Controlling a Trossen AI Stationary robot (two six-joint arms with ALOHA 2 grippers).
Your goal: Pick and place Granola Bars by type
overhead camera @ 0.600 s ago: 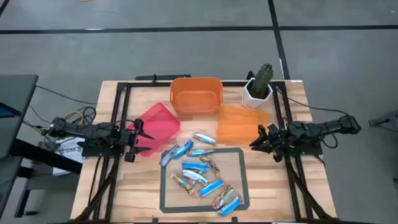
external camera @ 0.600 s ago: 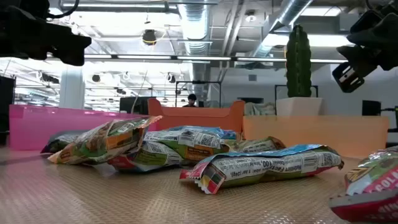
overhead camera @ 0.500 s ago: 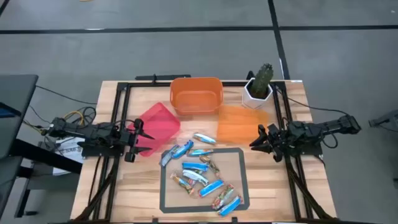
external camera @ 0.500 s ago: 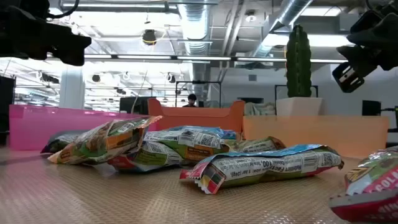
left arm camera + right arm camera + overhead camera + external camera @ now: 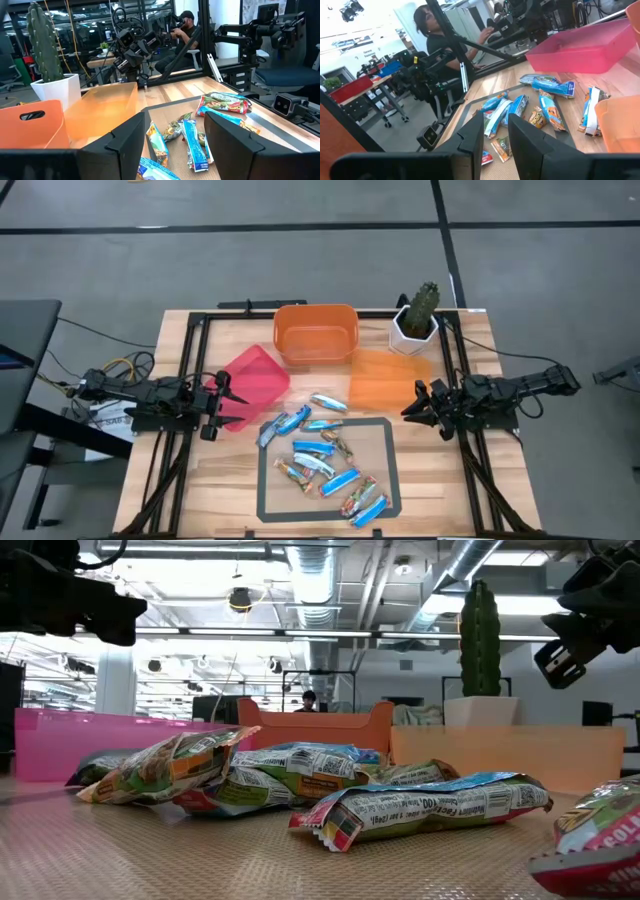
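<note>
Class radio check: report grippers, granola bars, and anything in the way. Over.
Left gripper open, empty, beside pink bin. Right gripper empty, beside pale orange bin. Granola bars piled mid-table, untouched. Nothing blocking.

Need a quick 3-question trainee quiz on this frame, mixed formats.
1. True or false: the left gripper holds a bar.
2. Which bin sits nearest the cactus? A) pink bin B) pale orange bin C) a blue bin
3. Fill in: most bars lie inside the taped ___ on the table.

Key: 1 false, its fingers are open and empty. 2 B. 3 rectangle.
</note>
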